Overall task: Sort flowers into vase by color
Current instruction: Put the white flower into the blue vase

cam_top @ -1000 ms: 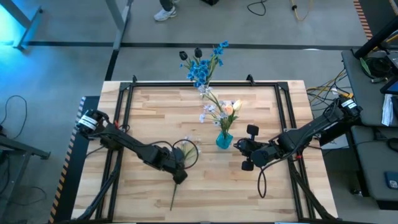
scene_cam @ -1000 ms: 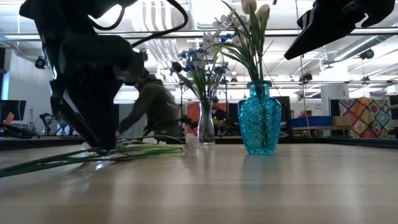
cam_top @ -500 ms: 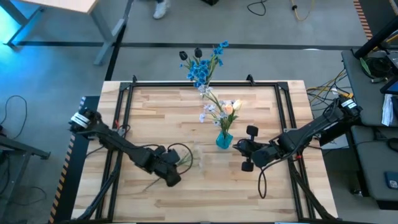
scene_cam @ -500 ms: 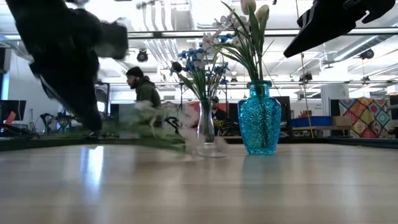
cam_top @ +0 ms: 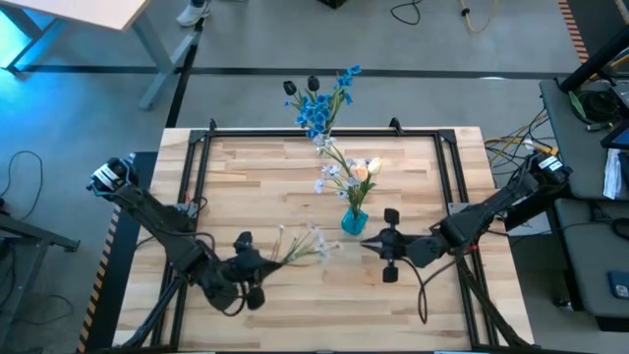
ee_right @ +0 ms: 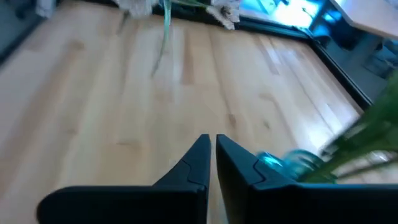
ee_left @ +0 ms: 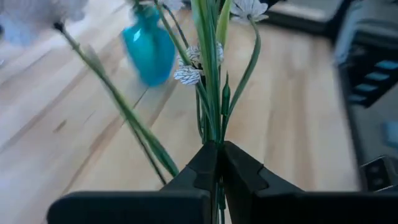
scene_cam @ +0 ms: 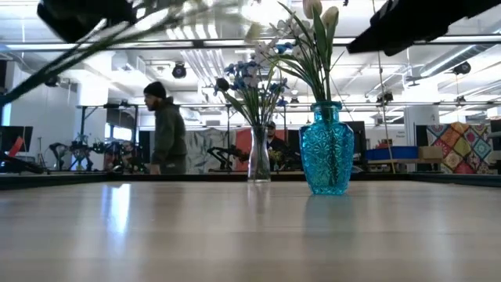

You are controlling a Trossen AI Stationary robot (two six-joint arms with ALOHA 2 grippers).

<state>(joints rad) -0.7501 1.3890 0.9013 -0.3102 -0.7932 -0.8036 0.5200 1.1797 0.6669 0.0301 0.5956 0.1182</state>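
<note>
Wooden boards make up the table (cam_top: 256, 177), and a black frame runs round its edge. Behind it is a big bright room where a person (scene_cam: 166, 129) walks by.

One white flower (cam_top: 305, 243) is up in the air over the near middle of the table. Its thin green stem is pinched tight between the fingers of the left gripper (cam_top: 257, 264), which are closed on it. In the left wrist view the stem and long leaves stand straight up out of the closed fingers (ee_left: 239, 171), with small white heads at the top (they look floppy).

A blue vase (cam_top: 354, 220) stands just right of the flower, near the middle of the table. It already has white and cream flowers in it. A clear vase (scene_cam: 259, 163) stands at the far edge with the blue and dark flowers.

I think the step in hand is carrying this white flower to a vase. The blue vase looks like the right one, since the pale flowers are there. Next the stem's bottom end has to point down and slip into the small neck, past the flowers inside. That needs a slow, careful move.

Low and bent, the left arm reaches in from the near left side. From the right side, the right arm reaches in, and the right gripper (cam_top: 385, 243) hangs just right of the blue vase, closed and holding nothing.
</note>
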